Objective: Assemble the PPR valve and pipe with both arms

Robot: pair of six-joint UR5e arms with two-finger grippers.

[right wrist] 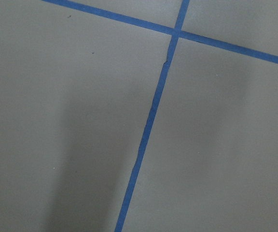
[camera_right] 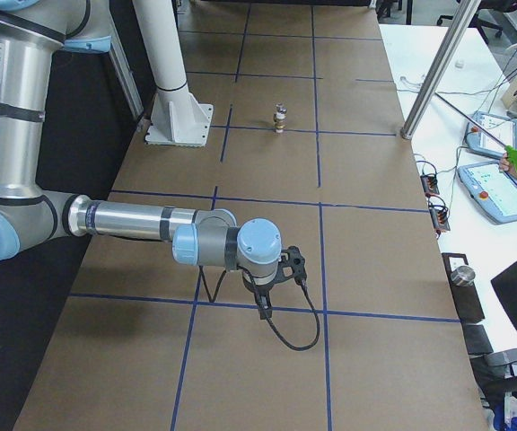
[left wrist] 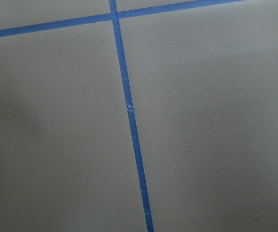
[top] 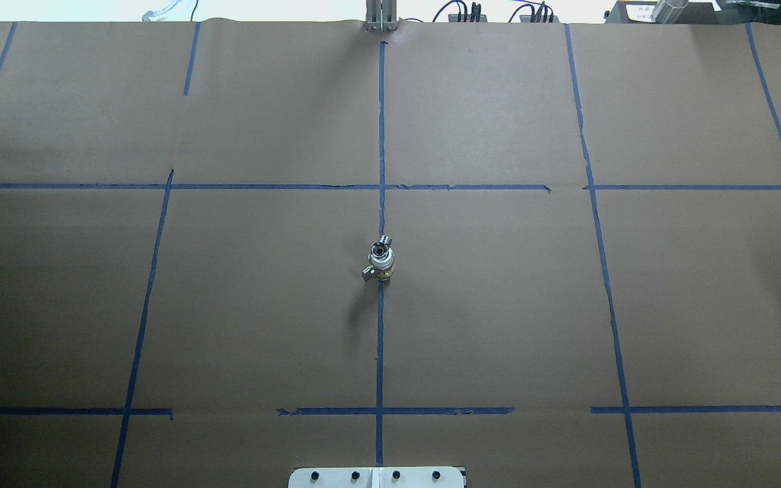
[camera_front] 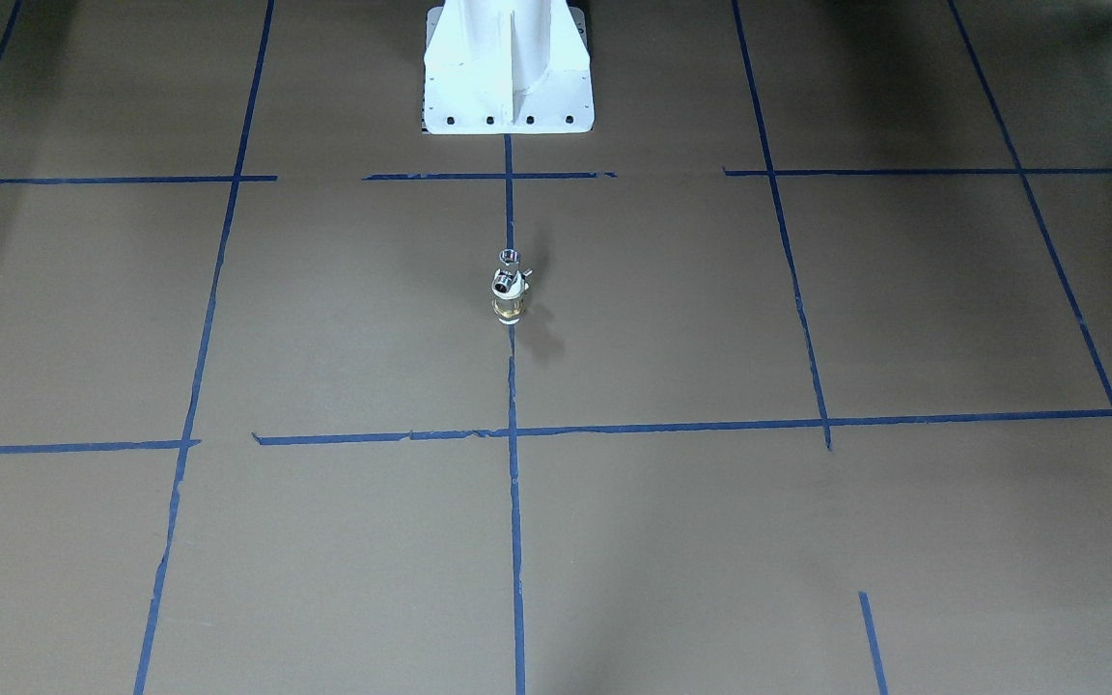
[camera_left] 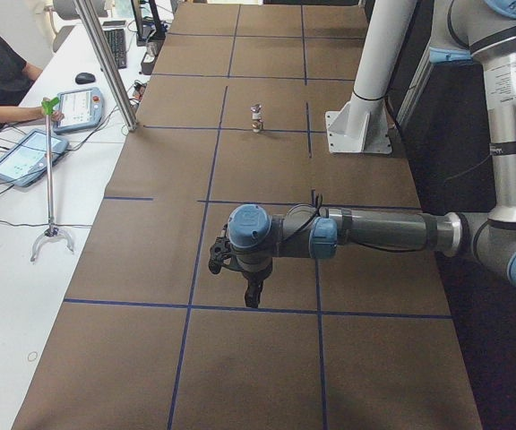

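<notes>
Where the middle line of blue tape (camera_front: 514, 502) runs across the bench (camera_front: 324, 319), the pipe (camera_front: 507, 309) stands upright on its end. It is about midway between the two ends of the bench and well away from all four corners. Its brass band shows low down, close to the surface. The PPR valve (camera_front: 507, 280) sits on top of the pipe and touches it, with one round open end facing up and a short branch sticking out to the side. The two pieces stand free, well apart from both tools.

The left tool (camera_left: 251, 291) hangs from its level arm above the bench toward the left end, pointing down, high over a cross line of tape. The right tool (camera_right: 263, 310) hangs the same way toward the right end, and a black cable (camera_right: 287, 339) loops below it. Each tool shows only in a side view, small and dark, so I cannot tell if it is spread or pressed together. Both wrist views show only brown surface crossed by tape. The white pedestal (camera_front: 508, 68) stands at the robot's edge of the bench, in line with the pipe.
</notes>
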